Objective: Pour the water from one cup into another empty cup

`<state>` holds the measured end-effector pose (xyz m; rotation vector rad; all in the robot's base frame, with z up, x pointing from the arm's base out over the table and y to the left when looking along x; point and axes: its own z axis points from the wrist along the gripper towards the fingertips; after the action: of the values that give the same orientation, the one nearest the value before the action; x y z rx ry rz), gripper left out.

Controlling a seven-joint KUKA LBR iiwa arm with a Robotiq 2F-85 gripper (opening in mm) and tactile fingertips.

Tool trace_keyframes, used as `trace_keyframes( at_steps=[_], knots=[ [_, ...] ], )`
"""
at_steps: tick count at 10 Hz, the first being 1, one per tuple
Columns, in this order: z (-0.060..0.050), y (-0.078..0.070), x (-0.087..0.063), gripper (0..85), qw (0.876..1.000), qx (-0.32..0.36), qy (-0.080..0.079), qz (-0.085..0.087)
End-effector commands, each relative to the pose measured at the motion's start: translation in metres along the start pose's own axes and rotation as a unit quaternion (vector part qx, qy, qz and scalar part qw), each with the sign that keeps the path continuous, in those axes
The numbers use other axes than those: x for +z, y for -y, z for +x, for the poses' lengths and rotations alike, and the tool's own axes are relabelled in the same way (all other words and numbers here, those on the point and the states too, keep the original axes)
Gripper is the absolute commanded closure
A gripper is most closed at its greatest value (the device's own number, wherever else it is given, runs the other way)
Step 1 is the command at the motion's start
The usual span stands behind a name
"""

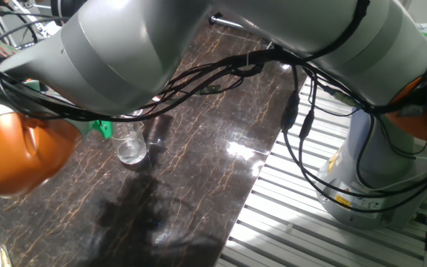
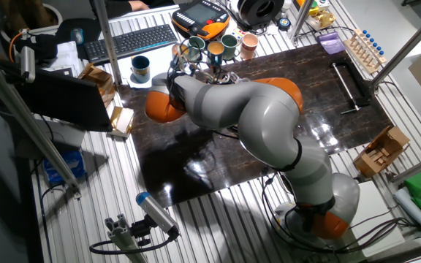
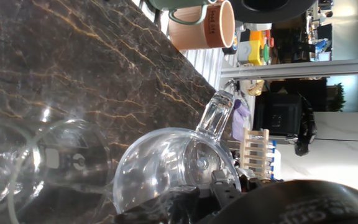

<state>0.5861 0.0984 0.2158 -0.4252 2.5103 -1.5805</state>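
- The grey and orange arm (image 2: 254,109) reaches across the dark marbled table (image 1: 199,148) to its far edge. It hides the gripper in both fixed views.
- A row of coloured mugs (image 2: 221,46) stands just beyond the fingers. In the hand view, a peach mug (image 3: 197,28) sits well ahead of them, near the table edge.
- The tumbler (image 3: 173,168) lies right at the fingers, tipped far over. Its round wall fills the space in front of them, and its thick base (image 3: 216,112) points away from the camera.
- The thin cup (image 3: 67,155), with whitish marks on its side, stands on the table just to one side of the fingers. It is close beside the tumbler; whether the two glasses touch cannot be told.
- The gripper (image 3: 194,196) seems closed on the tumbler. The dark fingers (image 3: 227,185) sit tight against the glass wall, but the glass and the frame edge largely hide the pads, so the width of the gap is unclear.
- The water cannot be made out in either glass from the hand view; only glints and reflections show.
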Motion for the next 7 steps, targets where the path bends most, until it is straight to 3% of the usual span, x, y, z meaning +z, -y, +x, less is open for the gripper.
trace_keyframes(
  at_steps=[1, 7],
  knots=[
    [0.0009, 0.0012, -0.0013, 84.3, 1.0, -0.001, 0.0, 0.002],
    [0.0021, 0.0029, -0.0027, 84.3, 1.0, -0.005, -0.002, 0.008]
  ],
)
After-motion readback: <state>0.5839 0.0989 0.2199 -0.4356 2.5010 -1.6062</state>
